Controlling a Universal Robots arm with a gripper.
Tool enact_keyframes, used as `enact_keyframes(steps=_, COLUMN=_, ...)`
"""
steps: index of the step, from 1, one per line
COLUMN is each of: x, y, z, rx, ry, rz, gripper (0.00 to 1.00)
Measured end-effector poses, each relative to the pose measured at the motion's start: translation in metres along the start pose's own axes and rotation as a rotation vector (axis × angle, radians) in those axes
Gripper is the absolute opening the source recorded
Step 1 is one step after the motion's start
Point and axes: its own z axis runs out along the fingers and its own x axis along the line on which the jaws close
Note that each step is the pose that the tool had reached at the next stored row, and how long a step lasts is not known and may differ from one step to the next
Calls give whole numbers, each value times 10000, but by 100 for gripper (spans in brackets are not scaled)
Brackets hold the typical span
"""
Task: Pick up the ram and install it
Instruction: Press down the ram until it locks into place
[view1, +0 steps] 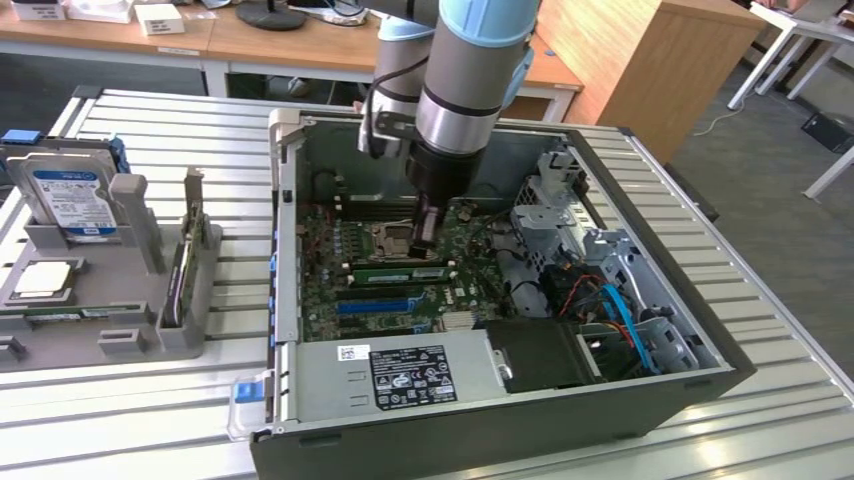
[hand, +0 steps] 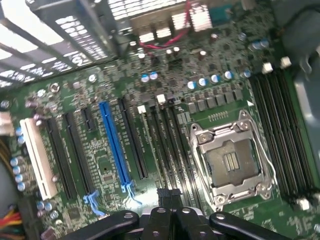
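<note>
Green circuit-board stick with small pale labels, the ram (view1: 400, 272), lies lengthwise along the memory slots of the green motherboard (view1: 334, 290). It sits between the square metal processor socket (view1: 396, 238) and the long blue expansion slot (view1: 380, 303). The motherboard is inside an open dark-grey computer case (view1: 284, 200) resting on a slatted metal table (view1: 134, 420). The silver-and-pale-blue robot arm (view1: 461, 110) reaches down into the case from above. Its black gripper (view1: 427, 245) is closed, with the fingertips directly over the ram's upper edge. I cannot tell whether the fingers clamp the stick or only press on it, nor whether the stick is fully seated. In the wrist view the black gripper (hand: 167, 210) hangs over the dark parallel slots just beside the processor socket (hand: 232, 165). The blue slot (hand: 114, 145) and a long white slot (hand: 37, 157) lie further off on the same board. A silver power supply box with a black-and-white label (view1: 400, 375) fills the near end of the case. On the exterior view's left, well apart from the case, a grey moulded parts fixture (view1: 134, 340) holds a silver hard drive with a blue-and-white label (view1: 70, 200), standing upright.
</note>
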Motion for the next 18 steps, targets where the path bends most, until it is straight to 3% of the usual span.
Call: enact_keyframes(steps=18, x=0, y=0, z=9, rx=10, ry=-28, rz=3270, gripper=11)
